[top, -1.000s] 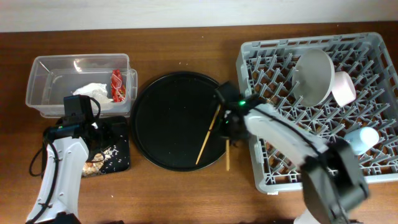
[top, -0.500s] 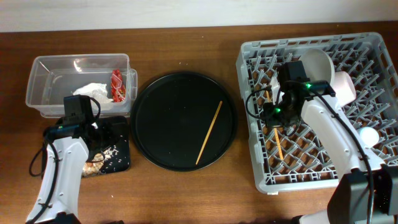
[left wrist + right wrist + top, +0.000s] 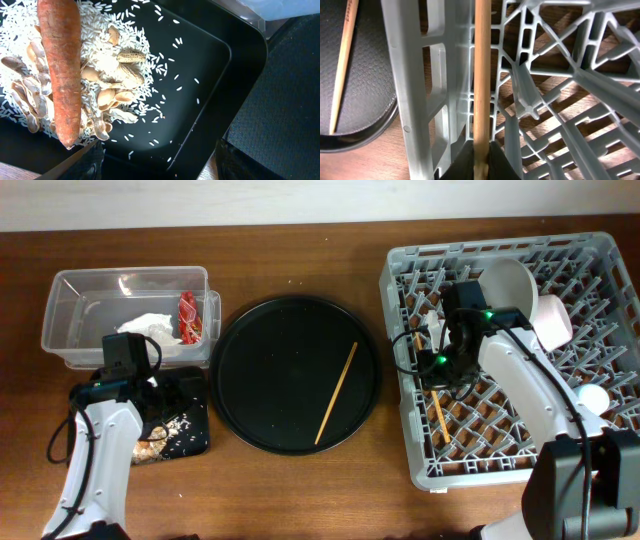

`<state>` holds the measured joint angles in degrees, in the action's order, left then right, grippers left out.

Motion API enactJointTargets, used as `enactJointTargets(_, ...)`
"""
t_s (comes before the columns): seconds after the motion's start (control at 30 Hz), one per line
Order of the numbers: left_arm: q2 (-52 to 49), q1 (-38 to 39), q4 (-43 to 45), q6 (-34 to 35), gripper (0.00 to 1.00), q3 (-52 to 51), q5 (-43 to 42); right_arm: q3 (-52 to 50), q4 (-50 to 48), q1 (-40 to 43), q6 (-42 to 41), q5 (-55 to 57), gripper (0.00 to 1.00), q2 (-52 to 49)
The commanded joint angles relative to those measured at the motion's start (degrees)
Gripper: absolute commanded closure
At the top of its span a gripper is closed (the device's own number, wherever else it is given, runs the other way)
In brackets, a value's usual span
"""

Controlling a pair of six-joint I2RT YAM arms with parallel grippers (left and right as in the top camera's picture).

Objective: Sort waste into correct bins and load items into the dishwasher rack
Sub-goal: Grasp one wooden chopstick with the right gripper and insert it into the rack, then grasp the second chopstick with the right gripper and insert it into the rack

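Overhead, my right pincer [image 3: 434, 375] clamps a chopstick [image 3: 438, 416] just inside the rack [image 3: 600, 250] wall, plate [image 3: 505, 305] nearby; left pincer [image 3: 160, 166] gapes above rice [image 3: 30, 30].

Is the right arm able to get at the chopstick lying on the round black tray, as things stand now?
Probably not yet: the right claw is shut on the other chopstick over the rack. The tray chopstick itself lies uncovered.

One thin wooden chopstick [image 3: 438, 416] slants inside the light-grey rack [image 3: 520, 462].
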<state>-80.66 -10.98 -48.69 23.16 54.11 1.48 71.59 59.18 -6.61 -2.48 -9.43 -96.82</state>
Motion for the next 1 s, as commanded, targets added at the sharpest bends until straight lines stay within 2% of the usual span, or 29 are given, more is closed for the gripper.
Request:
enactJointTargets(0.0,0.63,0.17,-0.09,-0.94,0.29,0.42,-0.02,0.11,-0.48,0.26,-0.98,-0.72,0.86,-0.39)
enactJointTargets(0.03,0.63,0.17,-0.07,-0.94,0.29,0.42,-0.02,0.11,-0.46,0.26,-0.96,-0.70,0.77,-0.39)
enactJointTargets(0.13,0.63,0.17,-0.07,-0.94,0.29,0.42,-0.02,1.01,-0.37,0.26,-0.98,-2.29,0.75,0.04)
enactJointTargets(0.23,0.63,0.17,-0.04,-0.94,0.29,0.42,-0.02,9.99,0.87,-1.97,-2.56,-3.52,0.69,3.87)
enactJointTargets(0.27,0.66,0.17,-0.04,-0.92,0.29,0.42,-0.02,13.22,0.11,-5.92,-4.02,-3.45,0.65,3.87)
enactJointTargets(0.3,0.63,0.17,-0.04,-0.94,0.29,0.42,-0.02,13.20,-2.38,-10.03,-6.99,-3.43,0.62,3.61)
enactJointTargets(0.4,0.63,0.17,-0.07,-0.94,0.29,0.42,-0.04,13.18,-6.88,-22.45,-20.31,5.64,0.50,-3.87)
enactJointTargets(0.5,0.63,0.17,-0.07,-0.94,0.29,0.42,-0.04,13.18,-11.45,-27.19,-30.01,5.77,0.49,-16.00)
enactJointTargets(0.57,0.63,0.17,-0.28,-0.94,0.29,0.42,-0.04,13.18,-12.59,-27.45,-34.49,7.06,0.48,-22.08)
enactJointTargets(0.67,0.63,0.17,-0.26,-0.94,0.29,0.42,-0.04,13.16,-14.19,-27.45,-34.47,7.45,0.49,-26.64)
enactJointTargets(0.77,0.66,0.17,-0.26,-0.94,0.29,0.42,-0.04,13.05,-13.38,-27.45,-34.71,7.58,0.68,-27.21)
enactJointTargets(0.97,0.63,0.17,-0.26,-0.94,0.29,0.42,-0.02,13.05,-9.49,-27.45,-43.56,8.22,0.87,-27.21)
